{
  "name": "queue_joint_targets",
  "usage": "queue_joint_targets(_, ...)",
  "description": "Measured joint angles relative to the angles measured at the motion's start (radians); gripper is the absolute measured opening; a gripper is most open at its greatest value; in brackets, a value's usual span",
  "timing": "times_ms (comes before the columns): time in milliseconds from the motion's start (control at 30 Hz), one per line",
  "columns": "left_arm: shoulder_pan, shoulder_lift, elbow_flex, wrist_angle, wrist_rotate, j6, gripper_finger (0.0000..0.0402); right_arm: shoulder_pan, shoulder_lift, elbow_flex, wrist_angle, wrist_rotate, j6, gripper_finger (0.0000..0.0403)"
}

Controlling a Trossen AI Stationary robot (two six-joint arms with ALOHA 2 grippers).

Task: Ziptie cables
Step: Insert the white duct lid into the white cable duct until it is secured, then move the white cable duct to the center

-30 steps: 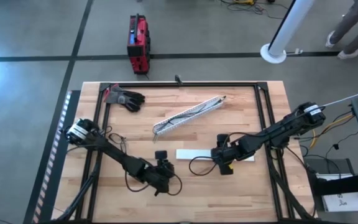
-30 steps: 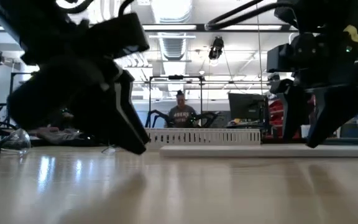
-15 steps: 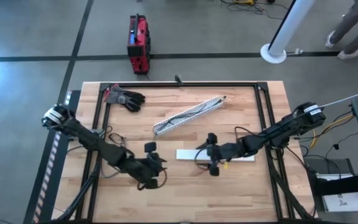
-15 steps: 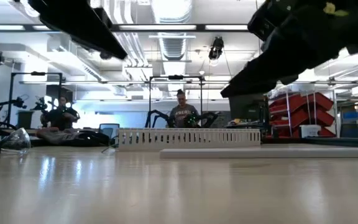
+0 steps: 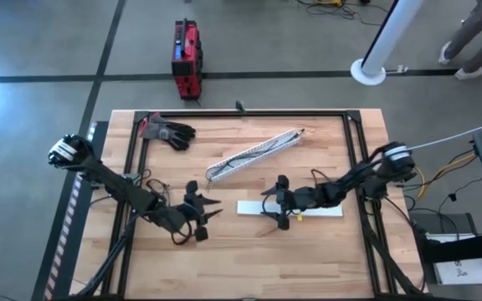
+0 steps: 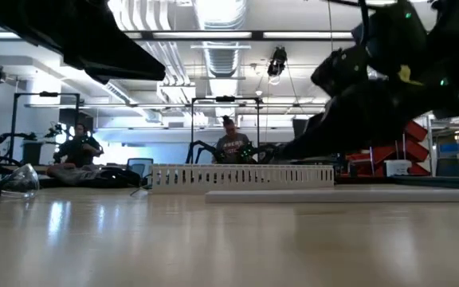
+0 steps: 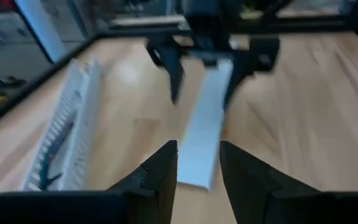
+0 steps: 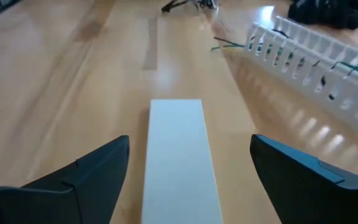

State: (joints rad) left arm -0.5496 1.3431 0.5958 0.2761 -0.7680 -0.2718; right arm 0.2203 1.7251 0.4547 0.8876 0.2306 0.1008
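The cables (image 5: 249,155) are thin green and dark wires lying inside a long white slotted channel (image 5: 268,147) on the far middle of the table. A few green ends (image 8: 226,43) stick out of its near-left end. A flat white lid (image 5: 308,209) lies on the wood between my two grippers. My left gripper (image 5: 210,209) hovers open just left of the lid, pointing right along it. My right gripper (image 5: 268,206) hovers wide open over the lid's left end, pointing left. They face each other, and neither touches anything.
A black glove (image 5: 171,132) lies at the far left corner. A black frame (image 5: 249,114) runs around the table top. A red case (image 5: 186,58) stands on the floor beyond the far edge. People sit in the room behind (image 6: 232,147). Bare wood (image 5: 249,259) lies along the near edge.
Both grippers have risen off the table and tipped from pointing down to nearly level. My left gripper has moved toward the far edge and slightly left. My right gripper has moved left along the white lid. The lid and the channel have stayed where they were.
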Motion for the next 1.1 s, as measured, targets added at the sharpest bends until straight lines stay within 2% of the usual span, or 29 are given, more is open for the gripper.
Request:
queue_joint_targets(133,0.001,0.003,-0.044,0.103,-0.009,0.018,0.0109,0.0,0.136,-0.01,0.154,-0.002,-0.045,0.0322)
queue_joint_targets(300,0.0,0.008,-0.048,0.108,-0.009,-0.008,0.0103,-0.002,0.293,-0.011,0.314,-0.003,-0.052,0.0314)
queue_joint_targets(533,0.005,0.013,-0.03,0.11,-0.01,0.001,0.0104,-0.013,0.414,0.029,0.421,-0.014,-0.053,0.0302)
queue_joint_targets(733,0.011,0.014,-0.019,0.131,-0.012,-0.002,0.0109,-0.021,0.407,0.03,0.401,-0.055,-0.101,0.0285)
queue_joint_targets(967,0.022,0.019,-0.02,0.164,-0.018,0.001,0.0101,-0.035,0.318,0.049,0.215,-0.067,-0.131,0.027)
queue_joint_targets(1100,0.033,0.064,-0.021,0.216,-0.076,0.001,0.0104,-0.06,0.305,0.088,0.105,-0.137,-0.115,0.0265)
